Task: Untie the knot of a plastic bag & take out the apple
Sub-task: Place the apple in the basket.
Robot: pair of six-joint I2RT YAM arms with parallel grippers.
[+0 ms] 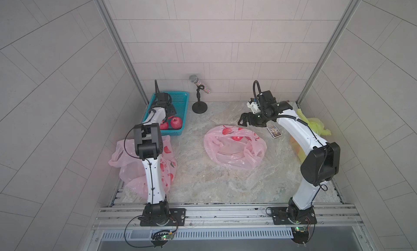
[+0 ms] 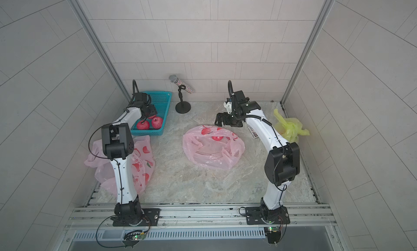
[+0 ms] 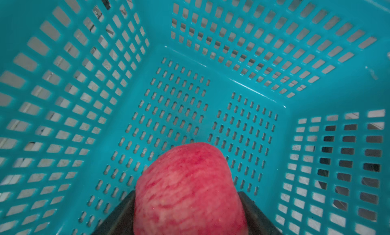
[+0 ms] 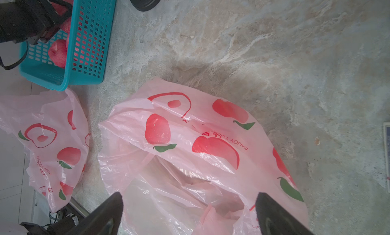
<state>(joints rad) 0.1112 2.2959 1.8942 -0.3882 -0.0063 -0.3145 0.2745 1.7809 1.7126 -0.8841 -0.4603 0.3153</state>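
Left fingers point(image 3: 118, 219) pinch a round red apple point(image 3: 190, 189) inside a teal perforated plastic basket point(image 3: 232, 33) far left; right fingers point(image 4: 101, 215) hang spread above the central crumpled pink plastic bag point(image 4: 190, 122).

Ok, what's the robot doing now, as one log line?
left end effector: shut on apple, over teal basket | right end effector: open, above pink bag | pink bag: mouth open

1. A teal basket point(image 1: 171, 132) is sitting at the far left of the marbled table point(image 1: 225, 189).
2. A microphone point(image 1: 200, 86) is resting tilted on a black stand point(image 1: 199, 107), just right of the basket, by the far wall.
3. A crumpled yellow bag point(image 1: 316, 125) is lying at the right edge.
4. A small card box point(image 1: 274, 131) is lying flat, left of the yellow bag.
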